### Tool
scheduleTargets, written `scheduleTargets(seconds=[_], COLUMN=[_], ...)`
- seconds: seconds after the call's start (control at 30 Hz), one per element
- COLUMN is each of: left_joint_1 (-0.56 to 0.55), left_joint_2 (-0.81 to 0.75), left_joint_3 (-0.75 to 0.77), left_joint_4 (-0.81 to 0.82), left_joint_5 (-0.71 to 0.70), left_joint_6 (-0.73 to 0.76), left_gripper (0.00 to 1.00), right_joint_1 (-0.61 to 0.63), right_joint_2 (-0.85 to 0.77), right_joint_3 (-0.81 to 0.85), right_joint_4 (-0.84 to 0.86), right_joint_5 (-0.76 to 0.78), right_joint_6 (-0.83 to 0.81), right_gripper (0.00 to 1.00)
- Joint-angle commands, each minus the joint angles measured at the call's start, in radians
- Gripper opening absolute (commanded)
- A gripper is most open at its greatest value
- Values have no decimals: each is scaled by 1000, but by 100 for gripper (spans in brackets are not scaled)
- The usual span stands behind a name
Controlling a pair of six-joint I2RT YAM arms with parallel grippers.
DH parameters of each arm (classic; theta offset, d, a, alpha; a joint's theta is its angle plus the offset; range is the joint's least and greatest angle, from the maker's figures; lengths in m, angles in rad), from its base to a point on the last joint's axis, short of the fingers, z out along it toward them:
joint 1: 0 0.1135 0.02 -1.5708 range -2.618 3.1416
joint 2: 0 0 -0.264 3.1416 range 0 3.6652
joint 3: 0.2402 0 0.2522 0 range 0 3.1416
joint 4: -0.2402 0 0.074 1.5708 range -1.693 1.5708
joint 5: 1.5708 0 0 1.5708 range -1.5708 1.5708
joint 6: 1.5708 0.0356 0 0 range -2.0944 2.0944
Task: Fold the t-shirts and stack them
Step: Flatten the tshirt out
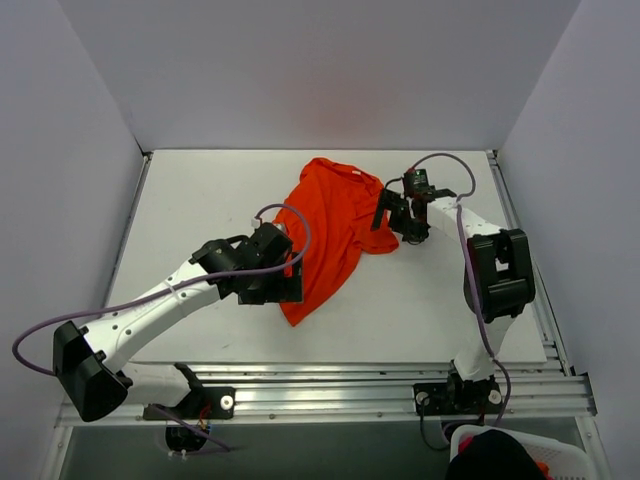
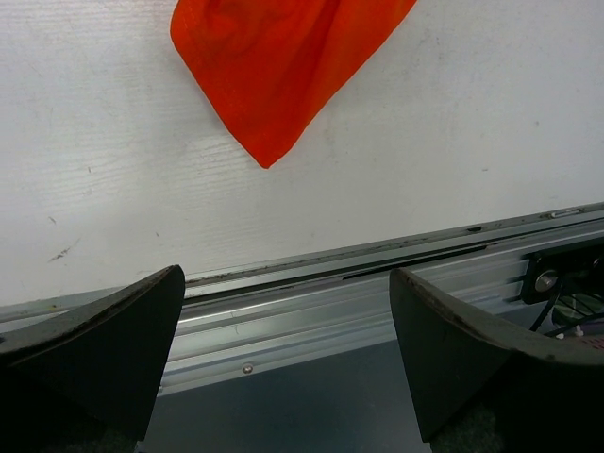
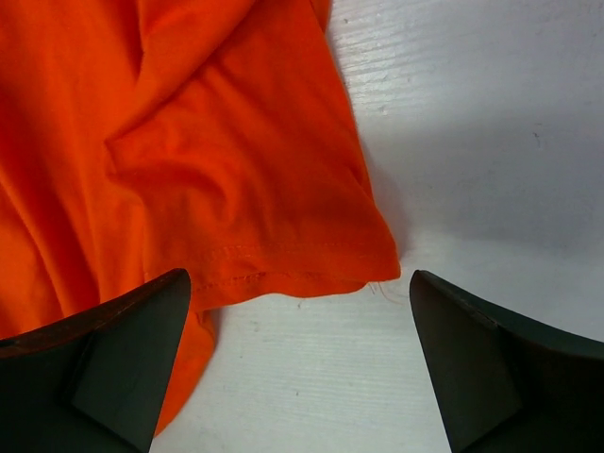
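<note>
One bright orange-red t-shirt (image 1: 331, 232) lies crumpled and partly bunched in the middle of the white table (image 1: 200, 200), running from far centre to a point near the left arm. My left gripper (image 1: 285, 292) is open and empty beside the shirt's lower left edge. In the left wrist view the shirt's pointed corner (image 2: 274, 66) lies beyond the open left gripper (image 2: 288, 359). My right gripper (image 1: 390, 216) is open at the shirt's right sleeve. In the right wrist view the sleeve hem (image 3: 283, 264) lies just ahead of the open, empty right gripper (image 3: 297, 377).
An aluminium rail (image 1: 350, 385) runs along the table's near edge and also shows in the left wrist view (image 2: 377, 283). A white basket (image 1: 520, 455) holding dark cloth sits below the table at the near right. White walls close in the left, far and right sides.
</note>
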Motion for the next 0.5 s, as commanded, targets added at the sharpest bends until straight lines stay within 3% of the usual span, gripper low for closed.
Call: scheduleTargets(seconds=[0.0,0.27,0.37,0.47], left_joint_1=[-5,-5,-8,-12], left_joint_2=[-25,-4,-1,9], left_joint_3=[54,65,36,9], left_joint_4=[-38,-73,-73,-65], left_joint_5=[-18,-10,-8,-15], left_joint_6=[-1,20,26,31], left_gripper=[99,100,100,100], right_joint_1=[7,9,9,9], right_joint_2=[35,87,86,89], right_joint_3=[-5,23,20,8], right_joint_4=[24,32,36,42], right_joint_5=[15,3,-10,-25], right_joint_6=[5,22,24,19], right_gripper=[97,76,62,32])
